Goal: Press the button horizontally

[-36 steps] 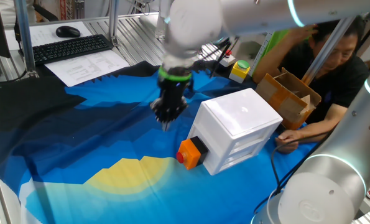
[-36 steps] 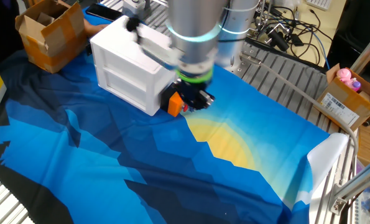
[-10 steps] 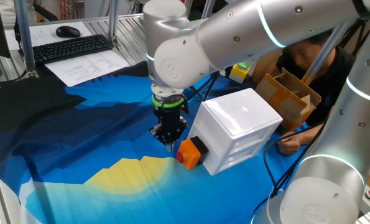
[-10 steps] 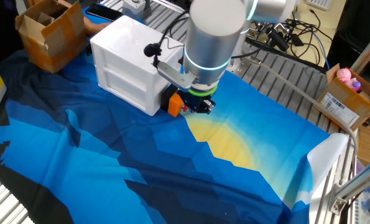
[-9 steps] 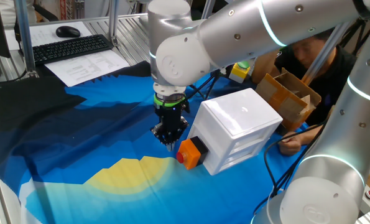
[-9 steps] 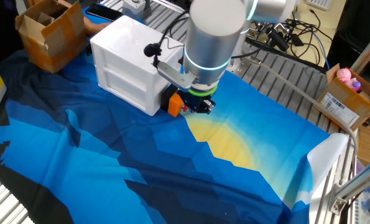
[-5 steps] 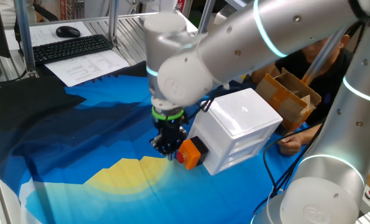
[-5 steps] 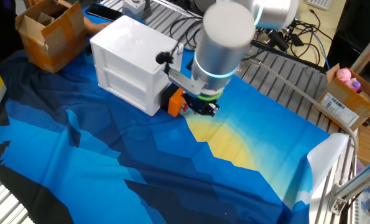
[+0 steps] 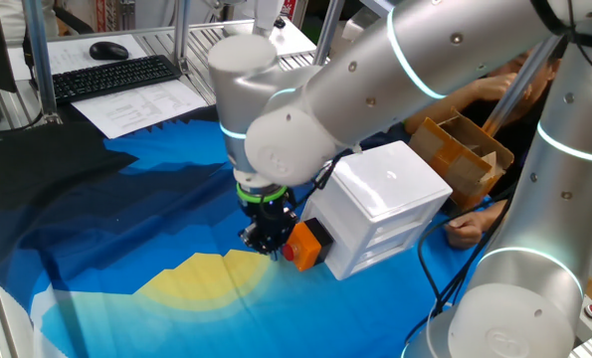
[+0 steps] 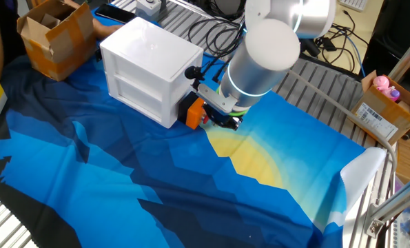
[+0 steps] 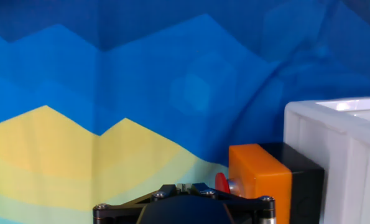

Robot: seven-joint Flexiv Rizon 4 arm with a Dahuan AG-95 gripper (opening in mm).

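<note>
Against the lower side of the white box [image 9: 385,204], your button [image 11: 222,184] shows as a small red disc on the face of an orange cube housing [image 11: 259,177] backed by a black base [image 11: 303,174]. Your gripper [image 9: 265,239] sits low over the blue cloth [image 10: 108,172], just beside that housing on its button side. The fingers are closed.

Arm: silver arm [image 10: 263,52] tilted down over the blue and yellow cloth [image 10: 156,186].
Gripper: gripper [image 10: 222,121] sat low, just beside the orange button housing [image 10: 192,113].
Housing: fixed to the white box [image 10: 148,69].
</note>
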